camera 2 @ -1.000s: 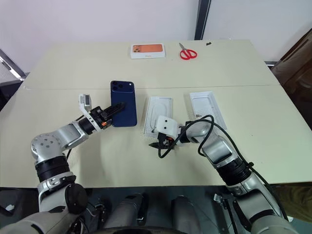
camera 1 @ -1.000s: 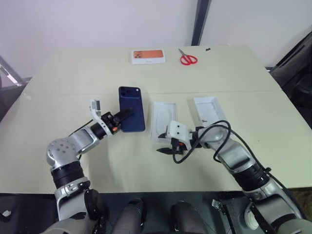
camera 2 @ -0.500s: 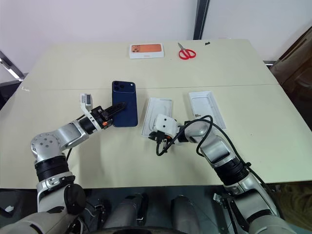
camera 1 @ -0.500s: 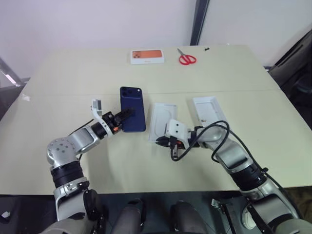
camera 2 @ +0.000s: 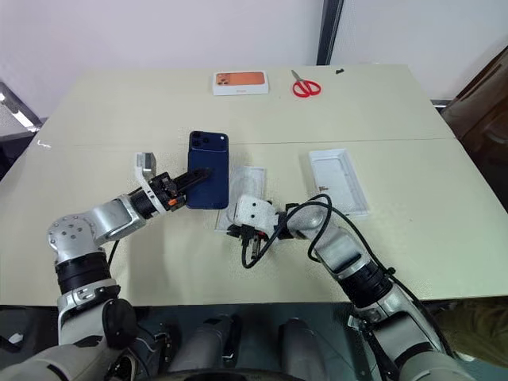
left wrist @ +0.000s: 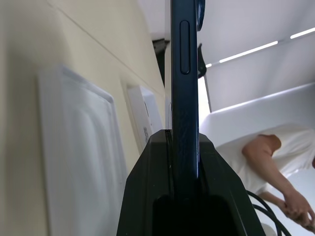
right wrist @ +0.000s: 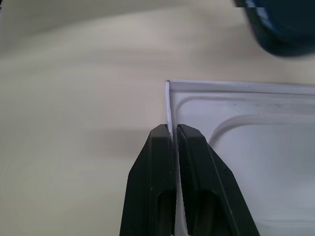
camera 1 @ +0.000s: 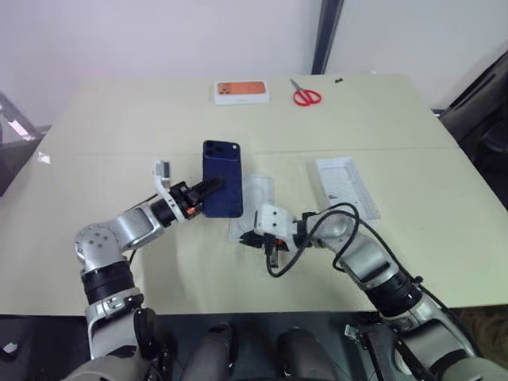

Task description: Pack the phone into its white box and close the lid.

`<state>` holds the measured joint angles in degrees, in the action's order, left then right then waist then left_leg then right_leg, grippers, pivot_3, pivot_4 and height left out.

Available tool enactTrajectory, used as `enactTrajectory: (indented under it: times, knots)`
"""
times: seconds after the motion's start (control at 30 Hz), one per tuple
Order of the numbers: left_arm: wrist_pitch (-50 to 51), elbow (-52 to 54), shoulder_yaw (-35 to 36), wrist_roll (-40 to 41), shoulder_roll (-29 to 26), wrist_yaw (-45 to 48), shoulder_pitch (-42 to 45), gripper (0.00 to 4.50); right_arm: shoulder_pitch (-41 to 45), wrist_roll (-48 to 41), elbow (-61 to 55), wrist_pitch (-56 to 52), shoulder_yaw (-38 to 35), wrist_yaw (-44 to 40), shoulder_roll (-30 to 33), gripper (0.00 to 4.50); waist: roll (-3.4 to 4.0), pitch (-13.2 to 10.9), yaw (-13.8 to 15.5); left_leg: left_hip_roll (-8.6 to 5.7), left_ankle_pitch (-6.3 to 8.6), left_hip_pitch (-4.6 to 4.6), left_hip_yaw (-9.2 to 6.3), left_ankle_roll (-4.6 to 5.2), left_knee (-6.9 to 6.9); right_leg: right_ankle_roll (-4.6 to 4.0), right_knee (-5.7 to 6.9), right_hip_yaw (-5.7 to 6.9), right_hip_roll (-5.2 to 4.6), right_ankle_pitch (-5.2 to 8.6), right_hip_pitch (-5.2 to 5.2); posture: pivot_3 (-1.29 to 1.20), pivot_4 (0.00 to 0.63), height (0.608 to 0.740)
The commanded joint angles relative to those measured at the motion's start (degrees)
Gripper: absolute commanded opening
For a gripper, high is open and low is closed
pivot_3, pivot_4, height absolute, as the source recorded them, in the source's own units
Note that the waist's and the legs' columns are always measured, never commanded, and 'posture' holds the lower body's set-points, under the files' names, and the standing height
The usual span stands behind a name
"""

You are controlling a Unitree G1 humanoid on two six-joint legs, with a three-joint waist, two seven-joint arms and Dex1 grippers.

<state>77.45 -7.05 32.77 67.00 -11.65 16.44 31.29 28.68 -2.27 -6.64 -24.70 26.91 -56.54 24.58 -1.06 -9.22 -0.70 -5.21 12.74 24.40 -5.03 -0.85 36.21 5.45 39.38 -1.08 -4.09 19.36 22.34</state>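
The left pincer (camera 1: 208, 190) pinches the phone (camera 1: 222, 189) by its left edge, holding it above the counter (camera 1: 119, 135) with its back and camera cluster facing up. The phone hangs over the left part of the white tray (camera 1: 252, 202) with the oval recess, which lies flat on the counter. The right pincer (right wrist: 172, 135) is pressed together on the thin rim at that tray's near corner, just below and to the right of the phone. A second white tray (camera 1: 345, 186) lies farther right, well apart from both pincers.
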Motion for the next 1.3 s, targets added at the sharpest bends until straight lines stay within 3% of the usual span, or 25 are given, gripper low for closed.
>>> enactTrajectory:
  times: [0.03,0.13,0.33,0.6,0.73,0.87,1.17,1.3]
  knots:
    - [0.3,3.0,-0.8,3.6,0.9,-1.0,-0.6,0.00,-0.3,-0.2,-3.7,1.4,0.5,-0.8,0.3,0.20,0.00,0.0,0.0,0.00,0.00,0.00,0.00,0.00,0.01,0.00,0.00,0.00,0.00,0.00,-0.01,0.00,0.150,0.734]
    - [-0.6,4.0,-1.2,4.2,1.7,-2.1,-1.7,0.00,-0.3,-0.5,-4.5,1.5,0.2,-1.3,0.9,0.20,0.00,0.0,-0.1,0.01,0.00,0.00,0.00,0.00,0.00,0.00,0.01,0.00,0.01,0.00,0.01,0.00,0.150,0.734]
    - [-2.2,4.8,-2.2,4.4,1.7,-3.0,-3.0,0.00,-1.1,-2.6,-7.7,-0.8,-2.2,-2.3,3.1,2.96,0.00,0.0,0.0,0.01,0.00,0.00,0.00,0.00,0.00,0.00,0.01,-0.01,0.01,0.00,0.00,0.00,0.150,0.734]
    - [-4.1,4.8,-5.9,2.6,0.8,-1.3,-4.9,0.00,-5.0,-13.1,-17.1,-6.1,-10.8,-5.5,8.5,2.96,-0.02,0.0,0.1,0.00,0.01,0.00,0.00,0.01,0.01,0.00,-0.03,-0.01,0.00,0.00,-0.04,0.00,0.150,0.734]
    - [-5.6,3.8,-6.7,2.5,1.4,-2.3,-5.5,0.00,-7.4,-10.6,-12.4,-2.6,-13.8,-4.5,13.1,2.96,-0.03,0.0,0.1,0.00,0.01,0.00,0.00,0.02,0.01,0.00,-0.02,0.00,0.00,0.00,-0.05,0.00,0.150,0.734]
    - [-6.1,3.9,-6.6,3.6,1.9,-3.9,-6.2,0.00,-7.8,-10.0,-9.3,-0.6,-14.5,-3.4,13.7,2.96,-0.05,0.0,0.0,0.01,0.01,0.00,0.01,0.03,0.00,0.00,-0.02,-0.01,0.00,0.00,-0.04,0.00,0.150,0.734]
    - [-4.6,6.0,-9.4,3.6,1.3,-4.9,-6.8,4.35,-5.4,-9.3,-7.8,-0.1,-12.7,-0.5,9.7,2.99,-0.05,0.0,0.2,0.01,0.00,0.00,0.01,0.02,0.04,0.00,-0.02,-0.01,0.00,0.00,-0.07,0.00,0.150,0.734]
    - [-5.1,6.4,-9.8,3.8,0.0,-4.4,-6.8,4.35,-4.5,-9.1,-6.0,0.8,-12.8,-0.1,9.5,2.99,-0.05,0.0,0.1,0.01,0.00,-0.01,0.01,0.02,0.06,0.00,-0.02,0.00,0.00,0.00,-0.08,0.00,0.150,0.734]
